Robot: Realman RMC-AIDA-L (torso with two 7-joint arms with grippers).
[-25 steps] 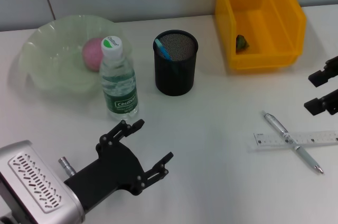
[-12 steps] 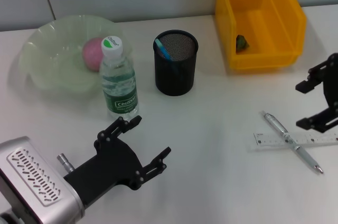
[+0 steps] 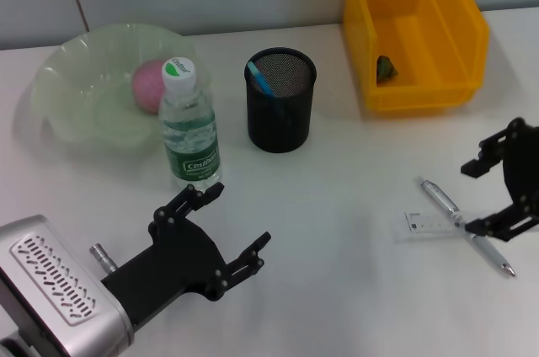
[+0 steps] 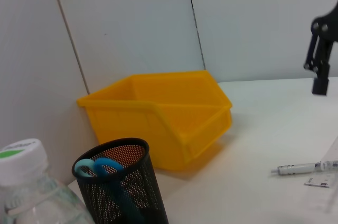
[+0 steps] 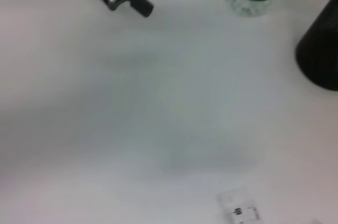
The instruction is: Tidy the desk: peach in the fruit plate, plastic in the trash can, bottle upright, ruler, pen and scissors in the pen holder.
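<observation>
Here, nearest the robot's body, the left gripper (image 3: 221,226) hangs idle at about seven o'clock on the desk (image 3: 337,205), its jaws spread wide and empty, the upright bottle (image 3: 189,126) just beyond its fingertips.

At four o'clock the right gripper (image 3: 504,184) hovers over the last loose items, jaws also wide apart with nothing between them. The pen (image 3: 467,228) lies directly beneath and slightly inboard of it, its long axis running on a diagonal from ten o'clock, the cap end, to four o'clock, the tip. It lies crossed over the clear ruler (image 3: 429,224), whose long axis runs roughly nine to three, its outer end hidden under the gripper. One black finger sits right by the crossing point. The right arm is plainly the nearer one; the left is well apart from both pieces. A grasp on the pen would seem to call for the jaws to close across that diagonal.

Farther back, at twelve o'clock, the black mesh pen holder (image 3: 280,100) already carries the blue-handled scissors (image 4: 97,168). At ten o'clock the peach (image 3: 147,85) rests in the pale green fruit plate (image 3: 67,79). At one o'clock the yellow trash can (image 3: 421,37) holds a small dark scrap (image 3: 386,68), likely the plastic.
</observation>
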